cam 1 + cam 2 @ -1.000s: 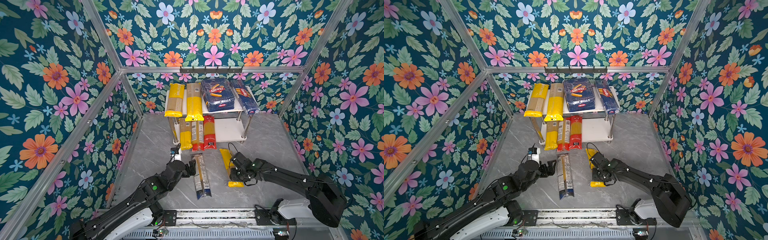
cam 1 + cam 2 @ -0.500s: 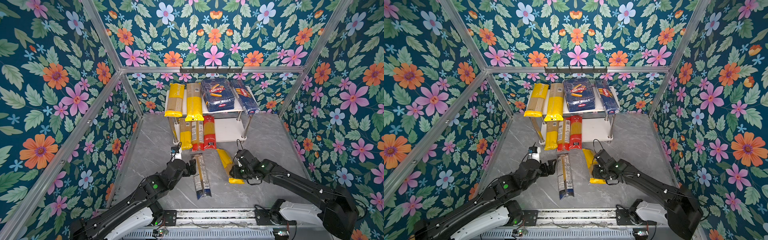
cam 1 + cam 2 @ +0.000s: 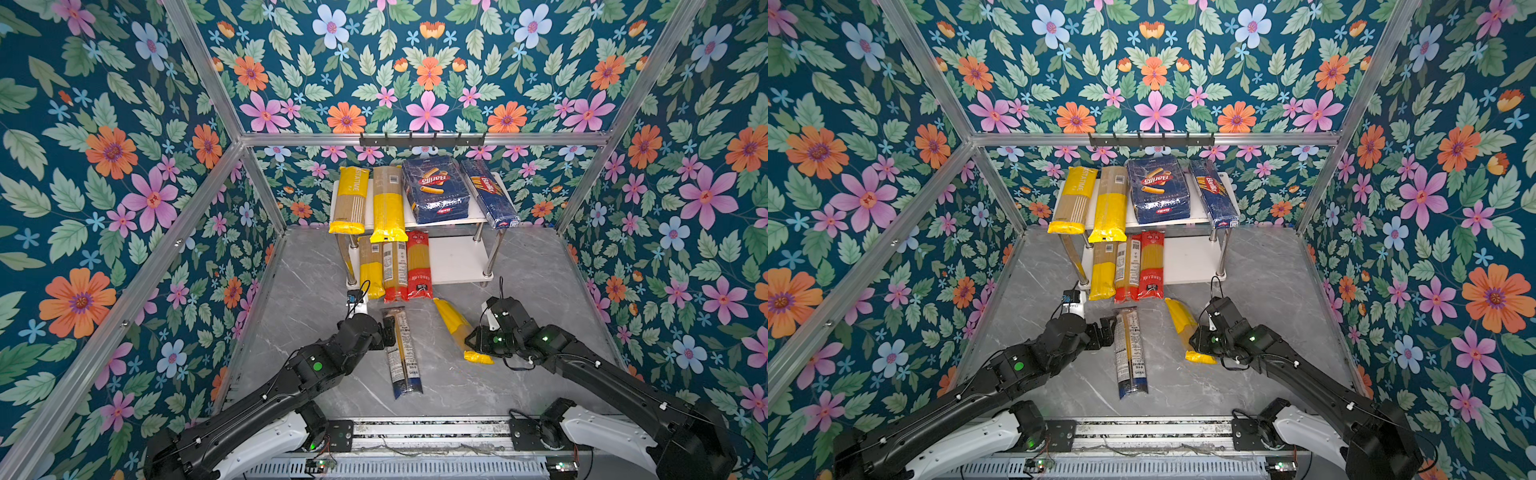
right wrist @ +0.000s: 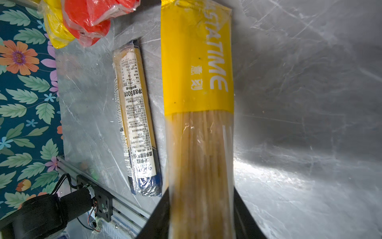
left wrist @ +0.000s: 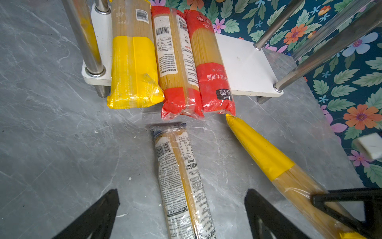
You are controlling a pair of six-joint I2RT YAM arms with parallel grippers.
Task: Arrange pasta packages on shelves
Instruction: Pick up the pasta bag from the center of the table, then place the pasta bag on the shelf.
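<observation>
Yellow-ended spaghetti bag (image 4: 198, 115) sat pinched between the jaws of the right gripper (image 3: 478, 341), angled above the grey floor (image 3: 532, 291) before the shelves (image 3: 457, 259). Beside it, the left gripper (image 5: 182, 213) stood spread wide over the clear-blue spaghetti bag (image 3: 402, 351), not clasping it. Three bags lay on the lower board, four packs on the upper.

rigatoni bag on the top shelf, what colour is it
Dark blue with a red logo; the rigatoni bag shows best in both top views.
</observation>
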